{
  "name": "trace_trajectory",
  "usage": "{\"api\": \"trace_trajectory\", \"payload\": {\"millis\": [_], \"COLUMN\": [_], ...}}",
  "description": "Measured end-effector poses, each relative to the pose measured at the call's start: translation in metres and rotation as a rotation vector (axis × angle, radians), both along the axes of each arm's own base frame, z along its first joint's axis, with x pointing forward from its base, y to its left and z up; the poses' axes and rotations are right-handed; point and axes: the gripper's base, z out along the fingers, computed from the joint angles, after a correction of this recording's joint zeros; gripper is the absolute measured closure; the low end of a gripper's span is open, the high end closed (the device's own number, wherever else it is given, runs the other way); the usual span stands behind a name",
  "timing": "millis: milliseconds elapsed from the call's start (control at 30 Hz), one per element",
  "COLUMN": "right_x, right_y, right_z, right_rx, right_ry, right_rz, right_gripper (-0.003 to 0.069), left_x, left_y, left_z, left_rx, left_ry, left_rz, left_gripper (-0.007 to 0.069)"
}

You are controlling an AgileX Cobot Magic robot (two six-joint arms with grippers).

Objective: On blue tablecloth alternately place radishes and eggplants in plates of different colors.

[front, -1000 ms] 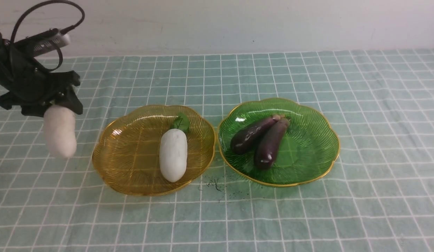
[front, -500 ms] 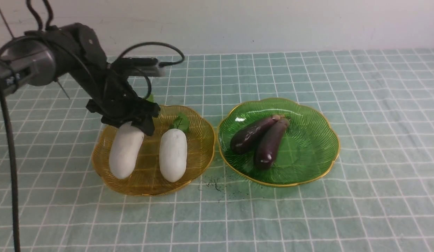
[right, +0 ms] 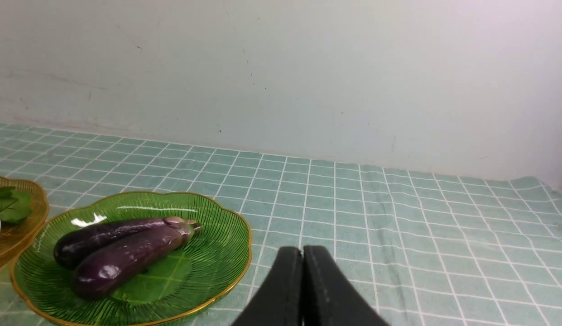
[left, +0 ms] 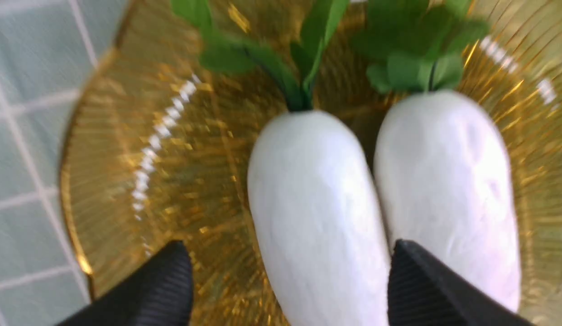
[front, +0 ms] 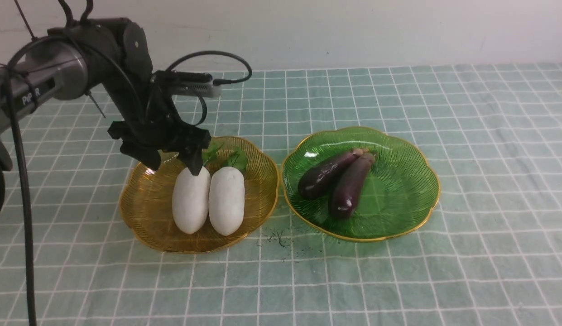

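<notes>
Two white radishes lie side by side in the amber plate (front: 136, 213), the left one (front: 191, 201) touching the right one (front: 226, 199), leaves pointing away from me. My left gripper (front: 172, 164) is open over the left radish's leafy end. In the left wrist view its fingertips (left: 172, 271) straddle the left radish (left: 317, 203), and one tip sits in the crease against the right radish (left: 444, 181). Two dark-purple eggplants (front: 324, 174) (front: 351, 185) lie together in the green plate (front: 398, 199). My right gripper (right: 302, 251) is shut and empty above the blue tablecloth (right: 398, 226).
The blue tablecloth (front: 444, 271) covers the whole table. The plates nearly touch at the centre. Dark specks (front: 278, 237) lie on the cloth in front of the gap between them. A pale wall (front: 308, 27) runs along the back edge. The left arm's cable (front: 22, 194) hangs at the left.
My left gripper carried the second radish rightward from beyond the amber plate's left side, laid it beside the first radish and opened. The eggplants and plates have not moved.
</notes>
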Motion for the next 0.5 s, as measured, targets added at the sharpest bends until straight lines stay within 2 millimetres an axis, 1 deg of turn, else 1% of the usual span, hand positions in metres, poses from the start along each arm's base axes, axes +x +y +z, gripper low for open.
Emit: {"api": "trace_trajectory", "payload": {"millis": [67, 133, 300, 367, 433, 500], "right_x": [0.000, 0.000, 0.000, 0.000, 0.000, 0.000], "right_y": [0.000, 0.000, 0.001, 0.002, 0.002, 0.002], "right_z": [0.000, 0.000, 0.000, 0.000, 0.000, 0.000], "right_rx": [0.001, 0.009, 0.048, 0.060, 0.065, 0.062], "right_ry": [0.000, 0.002, 0.001, 0.001, 0.001, 0.001], "right_rz": [0.000, 0.003, 0.014, 0.018, 0.021, 0.022], "right_gripper": [0.0674, 0.0674, 0.0674, 0.0674, 0.0674, 0.0674], "left_x": [0.001, 0.000, -0.003, -0.004, -0.005, -0.005], "left_y": [0.000, 0.000, -0.001, -0.002, -0.002, -0.003], "left_z": [0.013, 0.019, 0.029, 0.031, 0.032, 0.032], "left_rx": [-0.005, -0.006, -0.011, -0.015, -0.019, -0.027], "left_ry": [-0.036, -0.047, -0.065, -0.067, -0.068, -0.066], "left_rz": [0.000, -0.002, -0.004, -0.005, -0.006, -0.006], "left_gripper": [0.0210, 0.0278, 0.0511, 0.0578, 0.0610, 0.0625]}}
